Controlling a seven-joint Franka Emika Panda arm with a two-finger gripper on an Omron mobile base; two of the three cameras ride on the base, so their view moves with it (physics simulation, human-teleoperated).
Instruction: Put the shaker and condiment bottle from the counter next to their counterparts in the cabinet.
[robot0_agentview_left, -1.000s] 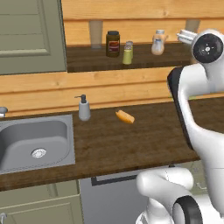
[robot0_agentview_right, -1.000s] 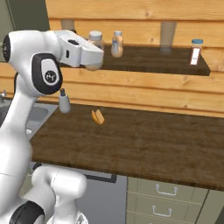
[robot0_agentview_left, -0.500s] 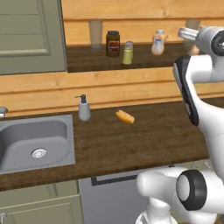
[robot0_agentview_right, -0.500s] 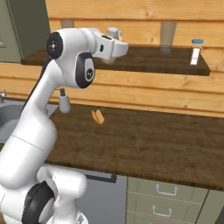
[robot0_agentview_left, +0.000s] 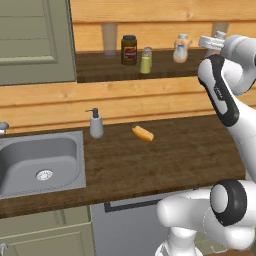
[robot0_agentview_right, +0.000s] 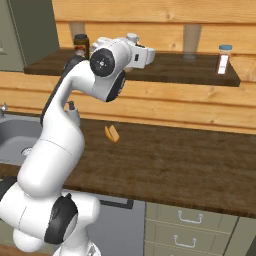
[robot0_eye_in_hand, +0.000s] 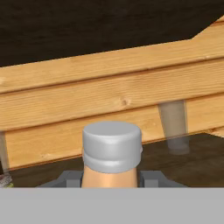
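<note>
The fingers (robot0_eye_in_hand: 112, 181) are clenched on the condiment bottle (robot0_eye_in_hand: 112, 153), gripping its peach-orange neck just under the silver cap, held up at the cabinet (robot0_agentview_left: 165, 70) shelf level, right of its counterpart bottle (robot0_agentview_left: 180, 50). It looks light, rigid and smooth, likely slippery on its rounded body, so the narrow neck seems the surest hold. A shaker (robot0_agentview_left: 145, 61) stands on the shelf beside a dark jar (robot0_agentview_left: 129, 49).

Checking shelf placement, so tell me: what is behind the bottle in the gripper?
Behind the condiment bottle in the hand view stands the cabinet's light plank back and two pale posts. The bottle's own body covers whatever shelf floor lies directly behind it.
</note>
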